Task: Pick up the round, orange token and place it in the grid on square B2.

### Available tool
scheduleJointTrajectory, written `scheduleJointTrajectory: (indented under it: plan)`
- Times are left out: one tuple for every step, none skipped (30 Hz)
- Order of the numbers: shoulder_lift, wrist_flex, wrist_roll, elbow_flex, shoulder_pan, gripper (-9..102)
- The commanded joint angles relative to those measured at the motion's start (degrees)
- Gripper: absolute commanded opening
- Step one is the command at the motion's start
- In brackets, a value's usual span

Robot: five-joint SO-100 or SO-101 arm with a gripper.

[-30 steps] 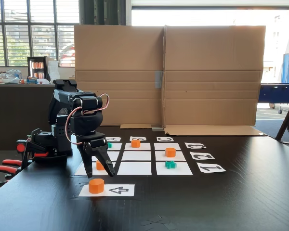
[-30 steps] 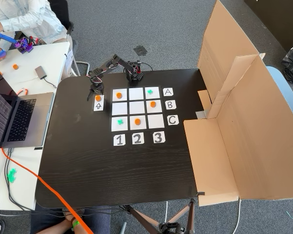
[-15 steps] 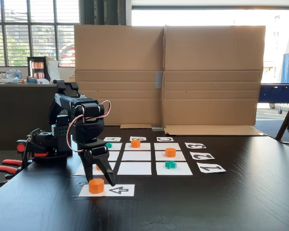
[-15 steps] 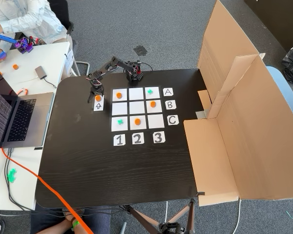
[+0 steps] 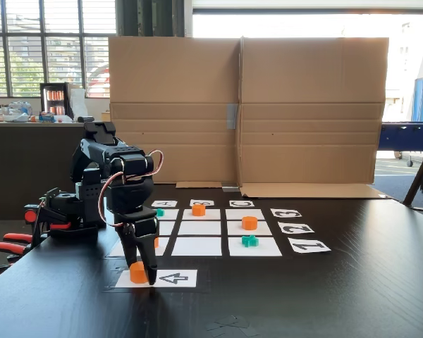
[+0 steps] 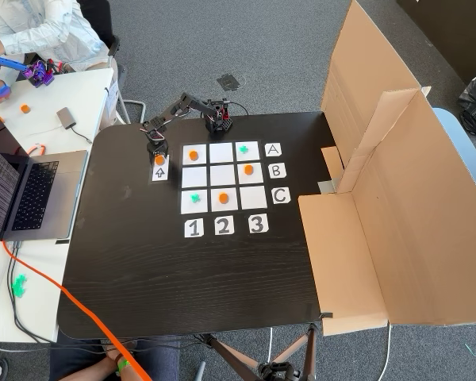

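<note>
Paper labels (image 6: 224, 225) edging the grid (image 6: 222, 176) read A B C, 1 2 3.

Black boxy arm (image 5: 106, 179), red and white looping wires, tapered black pincer (image 5: 142, 271), orange-red clamp handles at base

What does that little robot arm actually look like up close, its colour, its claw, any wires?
The arm is all black, built of chunky boxy segments on a black base. A thin looping cable of red and pale strands runs along its upper part. Its gripper is a black claw with two long, tapering fingers. Red-handled clamps sit beside the base at the table edge.
</note>
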Motion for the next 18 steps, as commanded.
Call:
scheduleJointTrajectory:
  plan:
    - [0.1,-0.4,-1.1,-2.3,0.2,15]
    - [0.0,-0.5,-1.2,-2.3,0.2,13]
    - [0.0,-0.6,-1.4,-2.3,0.2,12]
    - [-0.1,-0.7,-1.5,-2.3,0.2,11]
    - [-0.2,-0.9,-1.5,-2.3,0.3,9]
    - [-0.2,-1.1,-1.6,-2.3,0.3,8]
    - [-0.2,-1.4,-1.6,-2.3,0.4,6]
    - [-0.2,-1.7,-1.6,-2.3,0.4,5]
    - [-0.2,-1.8,-1.4,-2.3,0.6,5]
    - [-0.2,-1.8,-1.2,-2.3,0.6,4]
    - [-0.1,-1.8,-1.1,-2.3,0.7,4]
    - [0.1,-1.8,-1.1,-2.3,0.7,3]
    - [0.4,-1.9,-1.2,-2.3,0.7,-1]
    - [0.6,-1.9,-1.1,-2.3,0.8,-1]
    - [1.1,-1.9,-1.0,-2.3,1.0,-1]
    - [1.8,-1.9,-1.0,-2.0,1.1,-1]
    - [2.5,-1.9,-1.0,-1.8,1.1,-1]
    - [3.1,-1.8,-1.0,-1.7,1.2,-1]
